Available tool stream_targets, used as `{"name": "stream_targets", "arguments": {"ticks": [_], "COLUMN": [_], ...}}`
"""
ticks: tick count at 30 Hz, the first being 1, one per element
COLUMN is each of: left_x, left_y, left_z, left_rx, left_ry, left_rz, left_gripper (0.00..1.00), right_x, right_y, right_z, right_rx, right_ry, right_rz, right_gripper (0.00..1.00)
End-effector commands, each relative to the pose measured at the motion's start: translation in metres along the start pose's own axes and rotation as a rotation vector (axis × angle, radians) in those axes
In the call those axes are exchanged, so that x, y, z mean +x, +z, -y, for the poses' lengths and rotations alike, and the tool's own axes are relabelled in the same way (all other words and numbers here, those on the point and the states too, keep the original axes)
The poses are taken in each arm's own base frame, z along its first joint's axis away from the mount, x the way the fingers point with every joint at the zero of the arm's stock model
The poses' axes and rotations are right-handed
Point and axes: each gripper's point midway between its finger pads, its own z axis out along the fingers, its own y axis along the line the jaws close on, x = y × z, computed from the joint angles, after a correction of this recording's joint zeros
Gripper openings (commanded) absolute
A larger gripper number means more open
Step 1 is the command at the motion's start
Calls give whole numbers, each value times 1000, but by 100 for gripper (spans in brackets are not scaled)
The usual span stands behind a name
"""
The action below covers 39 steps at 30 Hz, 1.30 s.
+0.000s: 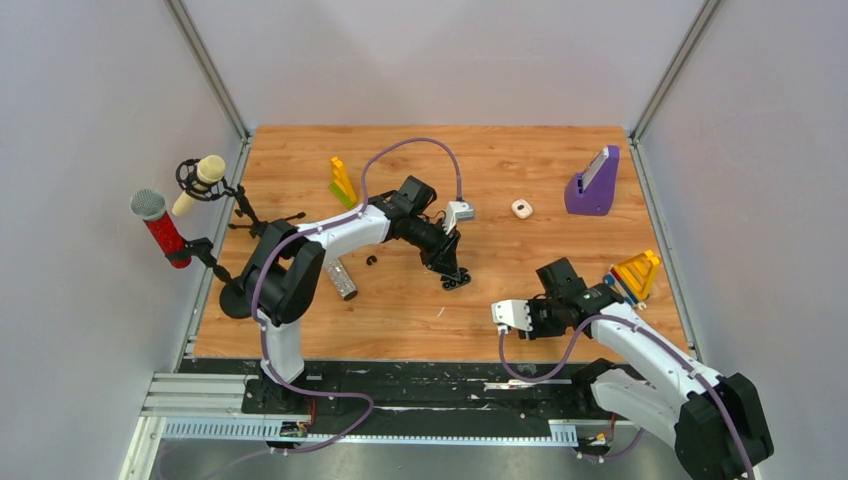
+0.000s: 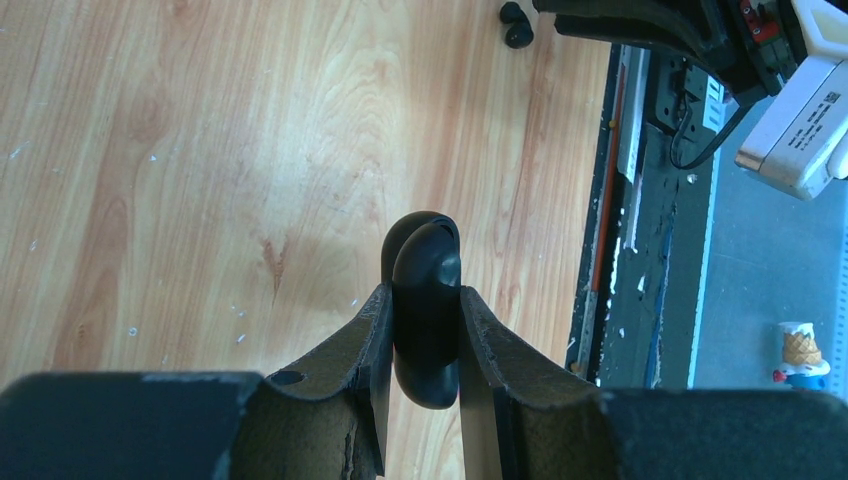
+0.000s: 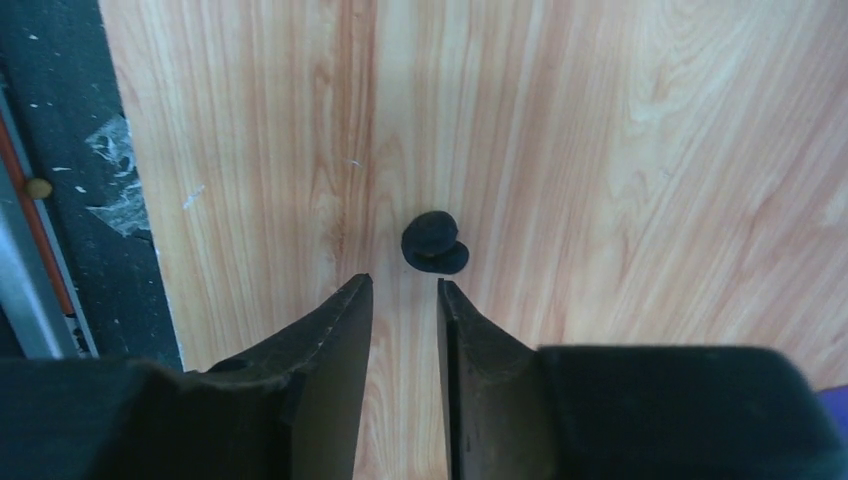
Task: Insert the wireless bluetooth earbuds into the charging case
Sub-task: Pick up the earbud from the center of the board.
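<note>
Two grippers working: L gripper (image 2: 423,295) is clamped on a black case (image 2: 425,250), R gripper (image 3: 405,290) sits just right of a black bud (image 3: 435,243).
L jaws pinch the rounded case by its sides, w/ the case poking out past the tips. It's mid-table (image 1: 400,330) in the top view; can't tell if it touches the wood. R jaws stand a little apart w/ nothing btwn them, tips just short of the bud and not touching it. The bud lies on the wood near the front edge. That blob is one bud; the L wrist cam shows it as two small dark lumps there. White case (image 1: 521,208) sits alone further back, well apart from both grippers. Purple stand (image 1: 592,185) is back right, yellow wedge (image 1: 343,180) back left, red mic (image 1: 165,238) at the L edge.
</note>
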Motion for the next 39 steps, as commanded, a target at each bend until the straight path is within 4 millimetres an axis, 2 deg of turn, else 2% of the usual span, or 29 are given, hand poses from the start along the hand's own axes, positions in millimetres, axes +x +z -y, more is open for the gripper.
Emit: {"name": "stream_targets", "arguments": {"ticks": [1, 5, 15, 23, 31, 39], "left_x": [-12, -12, -13, -14, -14, -15], "left_y": [0, 0, -1, -2, -2, -2], "left_z": [-1, -1, 0, 1, 1, 2], "left_rx": [-1, -1, 0, 1, 0, 2], "left_ry": [39, 40, 43, 44, 48, 47], "left_rz": [20, 21, 22, 24, 25, 27], "left_gripper": [18, 18, 18, 18, 18, 18], "right_x": [-15, -12, -13, -10, -11, -7], "right_y": [3, 8, 8, 15, 5, 10], "right_z": [-8, -11, 10, 6, 18, 5], "right_rx": [-75, -100, 12, -27, 32, -12], "right_ry": [-27, -3, -29, -16, -11, -13], "right_rz": [77, 64, 67, 57, 45, 42], "right_gripper": [29, 28, 34, 35, 36, 35]}}
